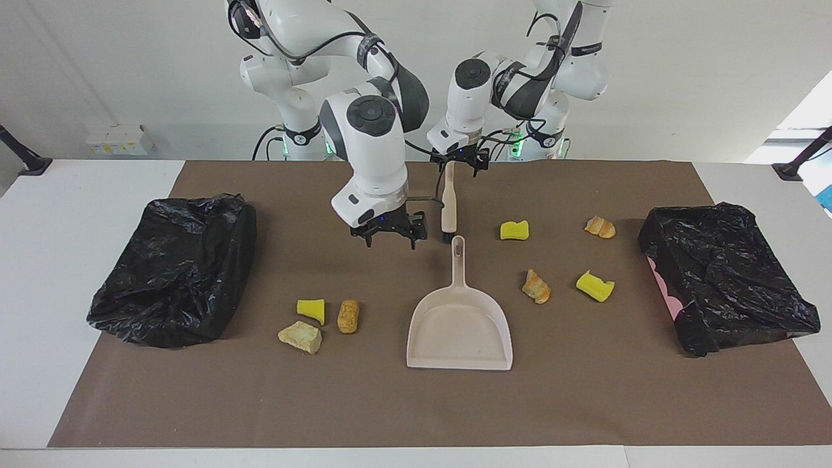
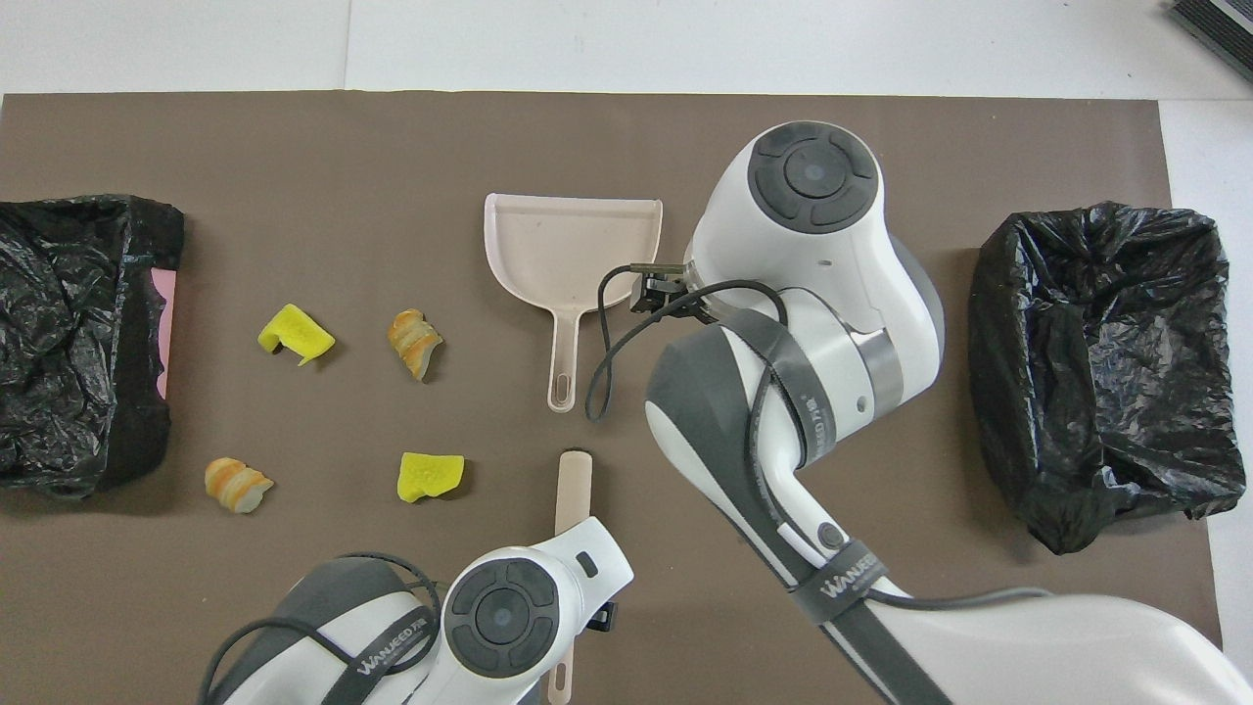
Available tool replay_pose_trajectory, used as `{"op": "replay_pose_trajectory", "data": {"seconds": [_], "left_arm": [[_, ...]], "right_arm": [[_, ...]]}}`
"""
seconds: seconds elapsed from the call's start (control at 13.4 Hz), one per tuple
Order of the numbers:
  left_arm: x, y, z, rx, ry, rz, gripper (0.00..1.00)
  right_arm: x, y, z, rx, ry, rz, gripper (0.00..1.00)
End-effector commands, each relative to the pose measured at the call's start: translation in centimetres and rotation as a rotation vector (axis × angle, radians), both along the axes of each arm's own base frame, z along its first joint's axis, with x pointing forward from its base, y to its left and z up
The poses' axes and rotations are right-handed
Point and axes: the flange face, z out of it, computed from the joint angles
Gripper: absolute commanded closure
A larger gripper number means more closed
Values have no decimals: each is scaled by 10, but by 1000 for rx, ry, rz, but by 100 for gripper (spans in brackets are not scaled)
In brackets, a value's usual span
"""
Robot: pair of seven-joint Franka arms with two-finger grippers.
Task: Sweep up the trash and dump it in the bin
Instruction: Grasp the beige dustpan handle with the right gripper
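Two arms over a brown mat, trash scattered to both sides of a dustpan.

In the facing view, a black bag-lined bin (image 1: pixel 172 270) sat at the left of the frame; lower left of centre lay three scraps of trash together: a yellow sponge (image 1: pixel 311 309), a pale lump (image 1: pixel 300 337) and a brown lump (image 1: pixel 348 316). The right tool (image 1: pixel 389 238) hung at centre over bare mat, fingers apart and holding nothing. Just right of it, the left tool (image 1: pixel 459 164) hung at upper centre over the top of the brush (image 1: pixel 448 201), fingers apart. The dustpan (image 1: pixel 459 328) lay below the brush. Right of centre were four more scraps: sponge (image 1: pixel 514 230), bread (image 1: pixel 536 286), sponge (image 1: pixel 595 286), bread (image 1: pixel 600 227). A second bin (image 1: pixel 725 273) sat at the far right on the worktop (image 1: pixel 58 195).
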Motion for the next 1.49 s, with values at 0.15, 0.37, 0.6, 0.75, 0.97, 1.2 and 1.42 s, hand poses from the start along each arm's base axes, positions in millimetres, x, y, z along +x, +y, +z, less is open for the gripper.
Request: {"op": "replay_pose_trajectory", "data": {"seconds": [0.15,0.37,0.6,0.75,0.97,1.2,1.42], "left_arm": [[-21,9,-3,-6,-2,10,0],[-47,-8,-24,3,22,1,0],[-47,-10,-24,-1,13,27,15],[-47,-10,-23,1,15,25,68],[-47,-9,-24,4,18,24,93],[-49,-8,-24,18,32,20,100],[-48,1,-18,77,91,25,100]], "right_arm": [[4,69,-41,40,2,-41,0],[2,102,-70,49,-4,-77,0],[-3,120,-88,41,-9,-70,0],[-9,127,-95,28,-11,-59,0],[-16,133,-101,31,-12,-56,0],[-21,127,-120,32,-15,-70,12],[-22,126,-121,35,1,-71,96]]}}
